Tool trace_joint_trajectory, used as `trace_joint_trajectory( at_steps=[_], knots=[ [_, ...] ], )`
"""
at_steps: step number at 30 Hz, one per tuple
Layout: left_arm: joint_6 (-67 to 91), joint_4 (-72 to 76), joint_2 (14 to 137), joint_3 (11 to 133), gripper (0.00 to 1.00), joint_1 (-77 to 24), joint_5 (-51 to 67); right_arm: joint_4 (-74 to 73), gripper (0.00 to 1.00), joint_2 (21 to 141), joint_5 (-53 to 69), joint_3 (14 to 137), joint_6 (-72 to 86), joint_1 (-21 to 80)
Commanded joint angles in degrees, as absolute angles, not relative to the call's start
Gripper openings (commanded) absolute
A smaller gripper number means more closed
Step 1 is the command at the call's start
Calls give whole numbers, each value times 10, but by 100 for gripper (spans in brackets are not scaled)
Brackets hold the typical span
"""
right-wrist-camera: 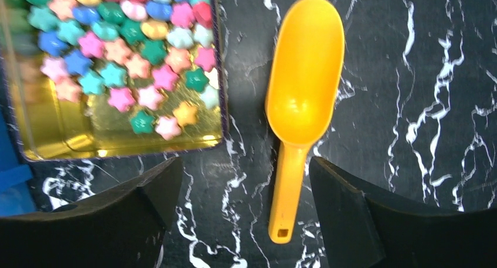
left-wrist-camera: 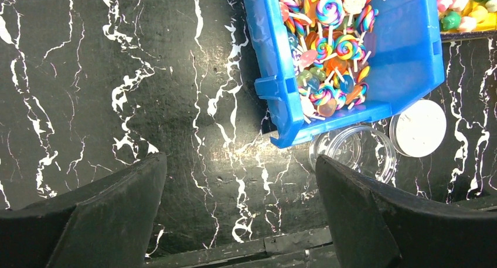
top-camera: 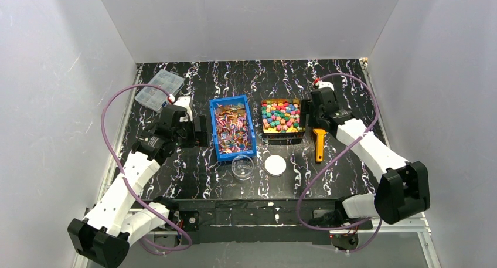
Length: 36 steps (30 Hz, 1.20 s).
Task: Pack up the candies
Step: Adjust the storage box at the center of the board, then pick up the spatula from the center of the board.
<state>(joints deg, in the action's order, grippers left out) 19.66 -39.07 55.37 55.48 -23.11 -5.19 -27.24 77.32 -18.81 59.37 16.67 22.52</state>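
**Right wrist view: jaws wide over the scoop, nothing gripped**

Right wrist camera first. My right gripper [right-wrist-camera: 242, 180] is spread wide and holds nothing. The orange scoop [right-wrist-camera: 305, 74] lies flat on the black marbled table [right-wrist-camera: 422, 104]. Its handle points toward me and runs into the gap between the fingers [right-wrist-camera: 351, 221], and I see no contact with either one. Just beside the scoop sits the gold tin [right-wrist-camera: 105, 136]. The star-shaped candies [right-wrist-camera: 135, 63], pink, green, blue and yellow, are heaped toward its far end, with bare gold floor at the near end.

Over to the left wrist. My left gripper [left-wrist-camera: 240, 174] is fully open too, and empty, with only bare tabletop between its fingers. Off to one side is the corner of the blue bin [left-wrist-camera: 410, 51], loaded with swirl lollipops [left-wrist-camera: 334, 45]. The clear jar [left-wrist-camera: 357, 151] sits right at that corner, and the white lid [left-wrist-camera: 417, 128] lies flat next to the jar.

From the top camera, the bin and the tin sit side by side mid-table. One arm flanks each, and the jar and lid lie nearer to me. A clear compartment box [top-camera: 157, 89] rests at the far left.
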Motion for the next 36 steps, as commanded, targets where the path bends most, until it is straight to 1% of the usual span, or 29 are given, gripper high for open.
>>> trace_joint_trajectory(
  at_steps=[1,6,15,30,36],
  knots=[
    [201,-401,533,548,98,-233,-60,-285,90,743,-220,548,189,226],
    [199,-399,528,546,98,-233,-46,-290,92,732,-231,514,195,225],
    [198,-397,525,545,98,-233,-34,-250,90,737,-232,450,196,217],
    [195,-394,533,542,98,-234,-29,-150,75,771,-168,403,175,167],
    [195,-393,538,541,98,-234,-29,-133,66,792,-159,405,169,155]
  ],
)
